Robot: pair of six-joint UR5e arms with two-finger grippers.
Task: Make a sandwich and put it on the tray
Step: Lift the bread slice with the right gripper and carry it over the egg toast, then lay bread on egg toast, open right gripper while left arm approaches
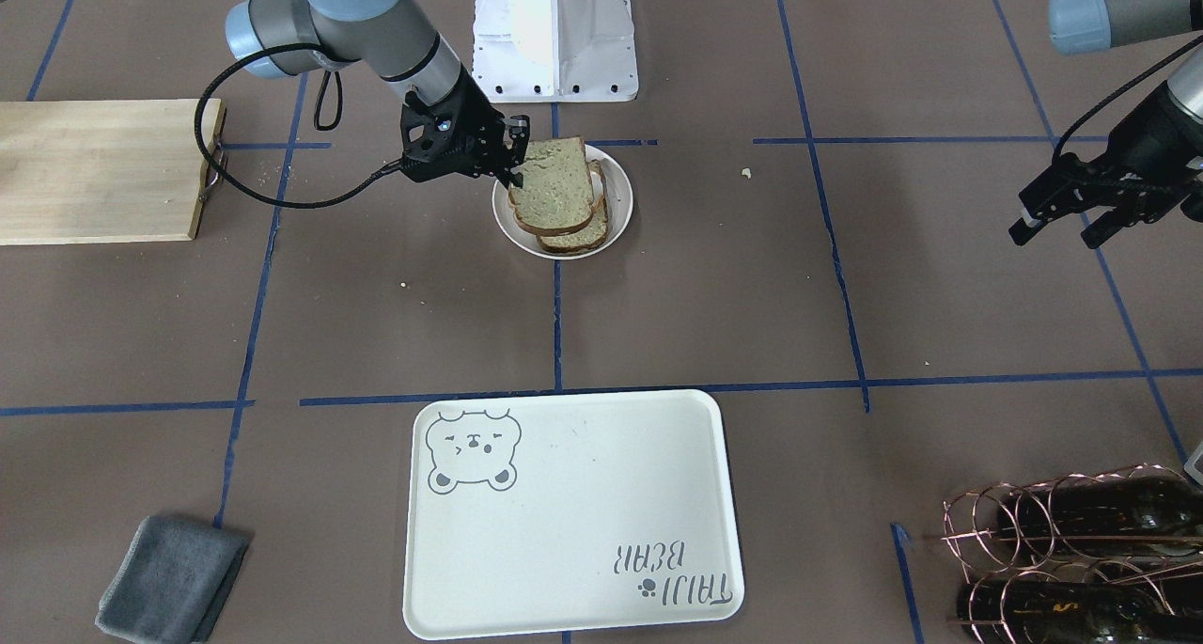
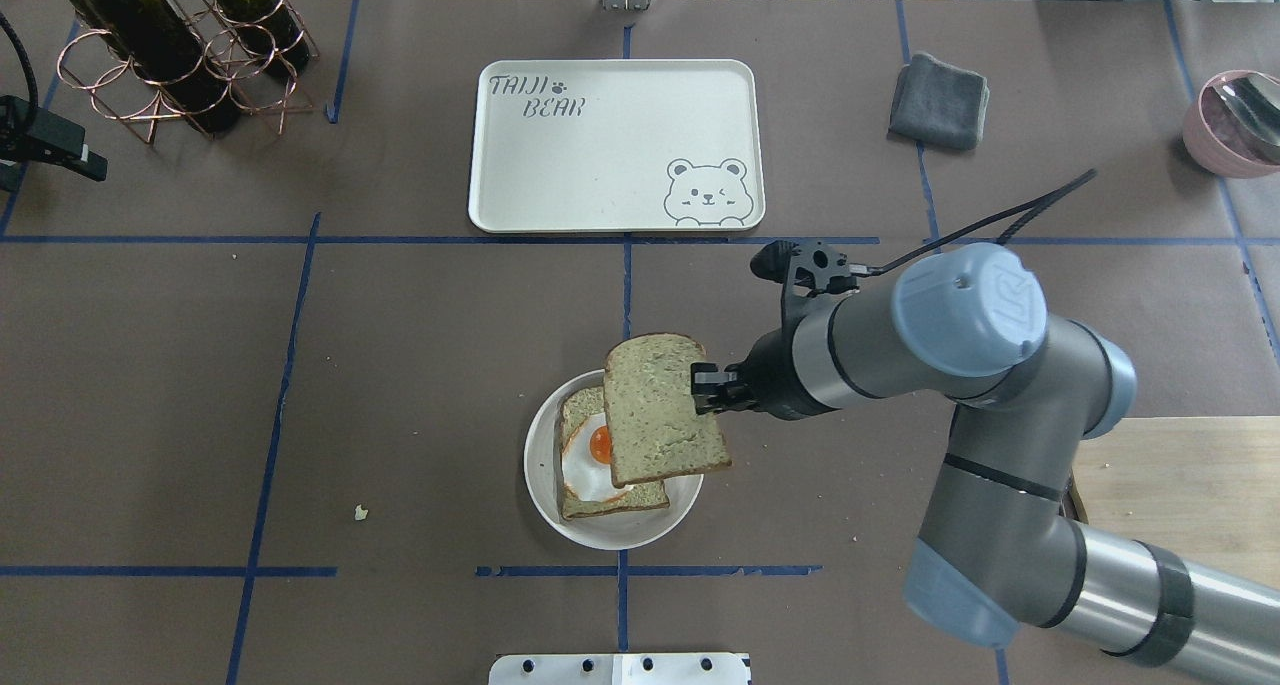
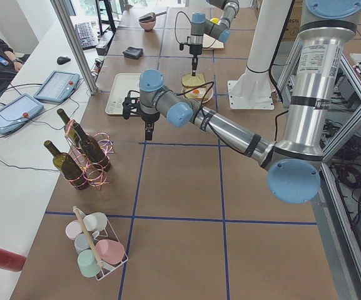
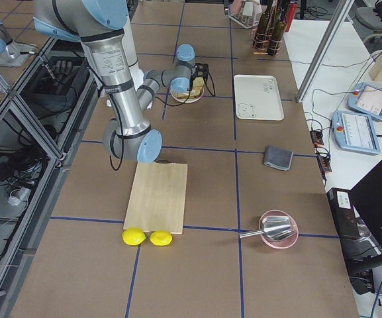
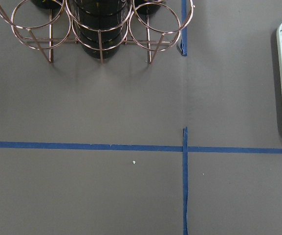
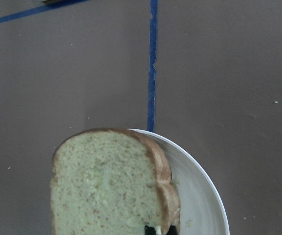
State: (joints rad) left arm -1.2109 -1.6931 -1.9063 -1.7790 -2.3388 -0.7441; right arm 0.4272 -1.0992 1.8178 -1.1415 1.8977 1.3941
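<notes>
On the brown-papered desk [image 2: 400, 385], the right end effector [image 2: 705, 390] pinches the top slice [image 2: 655, 410] by its edge above the egg [image 2: 590, 460] and bottom slice [image 2: 600, 505] on the plate [image 2: 620, 535]. Capping is not yet done, nor the transfer to the tray [image 2: 600, 155] at twelve o'clock. The left end effector [image 1: 1057, 235] is spread and empty.

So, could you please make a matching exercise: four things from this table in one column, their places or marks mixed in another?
1. top slice
2. egg
3. tray
4. cloth

A. on the lower slice, on the plate
B. folded on the table, beside the tray
C. held by the right claw above the plate
D. has a bear drawing

Pairs: 1-C, 2-A, 3-D, 4-B
</notes>
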